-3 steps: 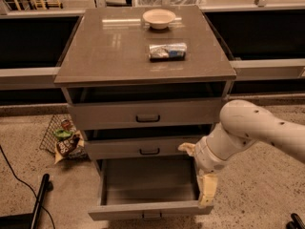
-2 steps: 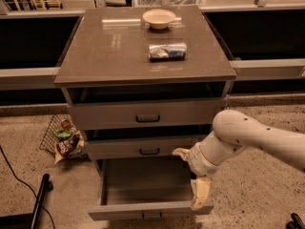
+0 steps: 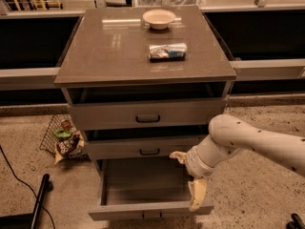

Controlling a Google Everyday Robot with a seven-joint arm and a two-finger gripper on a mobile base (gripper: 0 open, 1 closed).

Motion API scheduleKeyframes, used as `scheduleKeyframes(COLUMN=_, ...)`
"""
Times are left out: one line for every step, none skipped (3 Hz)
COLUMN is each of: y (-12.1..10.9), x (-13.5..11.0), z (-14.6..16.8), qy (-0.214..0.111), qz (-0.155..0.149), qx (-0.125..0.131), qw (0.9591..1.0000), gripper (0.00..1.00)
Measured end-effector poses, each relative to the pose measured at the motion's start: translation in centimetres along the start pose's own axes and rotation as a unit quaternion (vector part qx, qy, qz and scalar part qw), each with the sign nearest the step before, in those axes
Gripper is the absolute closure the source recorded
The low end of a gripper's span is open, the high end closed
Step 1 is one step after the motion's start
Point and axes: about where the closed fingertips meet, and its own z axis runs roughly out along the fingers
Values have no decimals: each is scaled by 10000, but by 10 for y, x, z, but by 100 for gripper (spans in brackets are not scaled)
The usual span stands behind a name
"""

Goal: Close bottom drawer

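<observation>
Sitting pulled well out at the foot of the cabinet, the bottom drawer had its grey inside in full view and its small dark handle at the centre of the front panel. The tool was over the drawer's right side, open with its cream fingers spread wide: one pointed left under the middle drawer, the other hung down onto the front right corner of the drawer. Middle drawer and top drawer were both shut. On the surface, a bowl sat by the far edge and a packet lay nearer the middle. A wire basket stood on the floor to the left of the cabinet.
</observation>
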Motion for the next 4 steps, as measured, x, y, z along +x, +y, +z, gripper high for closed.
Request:
scheduleKeyframes(y=-6, x=17, z=39, qy=-106, qz=-335, qx=-140, qw=9993, gripper=0)
scheduleKeyframes(y=-10, x=29, z=75, qy=-314, qz=-651, qx=-247, qw=9971, gripper=0)
scheduleKeyframes(y=-6, x=47, z=116, qy=-661, qz=-839, qx=-338, qw=9937, gripper=0)
scheduleKeyframes(y=-6, x=47, z=116, qy=-661, qz=-839, qx=-338, qw=9937, gripper=0)
